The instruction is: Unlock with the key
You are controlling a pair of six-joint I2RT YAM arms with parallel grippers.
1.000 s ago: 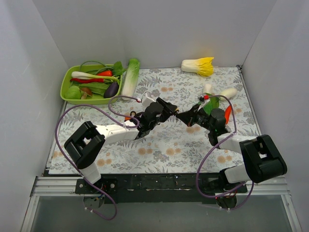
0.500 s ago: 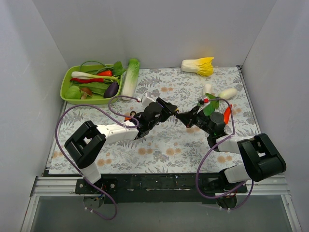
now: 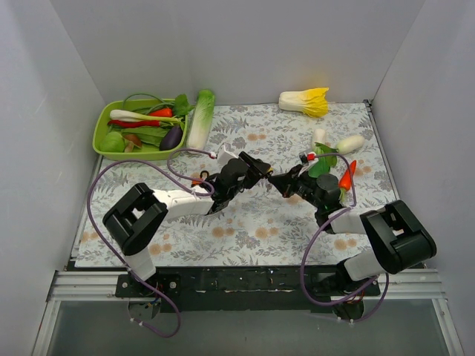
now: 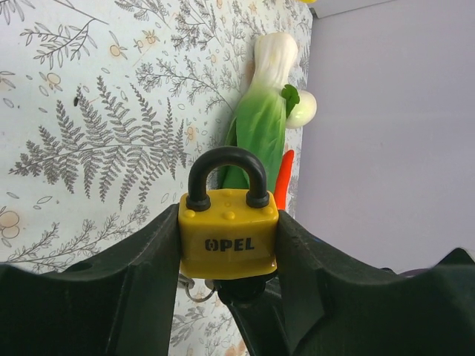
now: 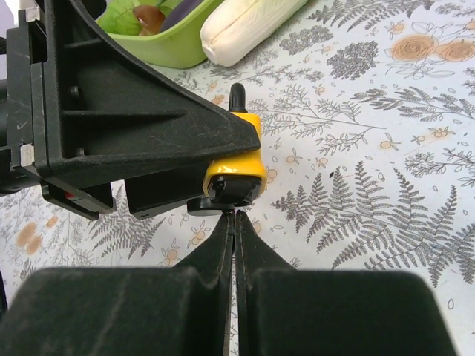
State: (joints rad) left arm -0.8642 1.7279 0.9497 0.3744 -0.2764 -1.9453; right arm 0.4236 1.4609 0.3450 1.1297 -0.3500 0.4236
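Observation:
My left gripper point(image 4: 228, 231) is shut on a yellow padlock point(image 4: 228, 241) marked OPEL and holds it above the mat, its black shackle closed and pointing away from the wrist. My right gripper point(image 5: 235, 216) is shut on the key, whose black head point(image 5: 231, 194) sits against the padlock's point(image 5: 236, 172) underside. The key blade is hidden. In the left wrist view the key head point(image 4: 242, 291) and a small ring point(image 4: 193, 291) show below the lock body. In the top view the left gripper point(image 3: 258, 167) and right gripper point(image 3: 280, 181) meet tip to tip at mid-table.
A green tray point(image 3: 102, 145) of vegetables stands at the back left, with a long white-green vegetable point(image 3: 200, 117) beside it. A yellow cabbage point(image 3: 306, 101) lies at the back. A green vegetable point(image 3: 323, 162), white radishes point(image 3: 350, 142) and a carrot point(image 3: 346, 175) lie just behind the right arm. White walls enclose the table.
My right gripper has barely moved and still meets the left gripper tip to tip. The left gripper has barely moved.

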